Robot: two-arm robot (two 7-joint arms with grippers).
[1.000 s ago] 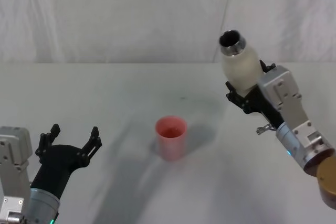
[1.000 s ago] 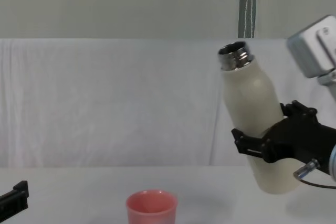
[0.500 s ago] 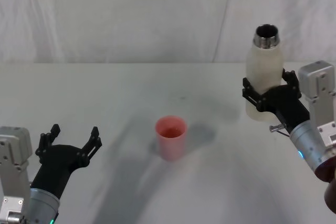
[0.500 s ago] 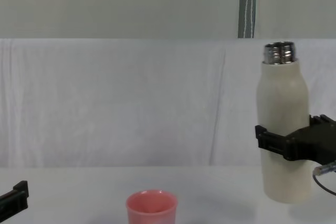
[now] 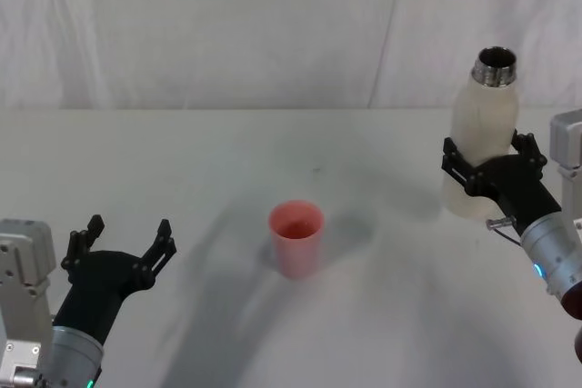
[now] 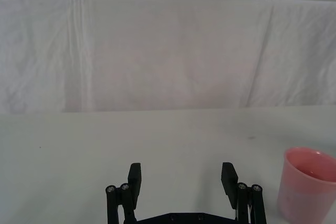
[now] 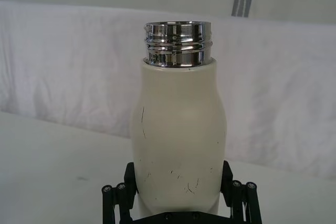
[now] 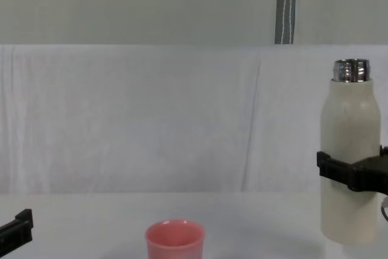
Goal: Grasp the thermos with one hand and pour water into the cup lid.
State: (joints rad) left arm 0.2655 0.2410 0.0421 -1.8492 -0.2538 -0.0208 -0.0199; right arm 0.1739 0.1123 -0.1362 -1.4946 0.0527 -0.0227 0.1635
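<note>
Jaws of right gripper (image 5: 491, 168) clamp upright cream thermos (image 5: 482, 138), scuffed, shiny threaded steel neck uncapped, desk's right side. Pink cup lid mid-desk, well apart. Left gripper (image 5: 123, 241) spread wide, idle near-left.

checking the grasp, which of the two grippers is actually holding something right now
The right gripper, clamped around the upright thermos at the table's right side. The left gripper sits open and empty at the near left, apart from the pink cup lid.

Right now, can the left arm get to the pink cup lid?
Probably yes: the left gripper sits open, low beside the cup lid, with bare table between them.
</note>
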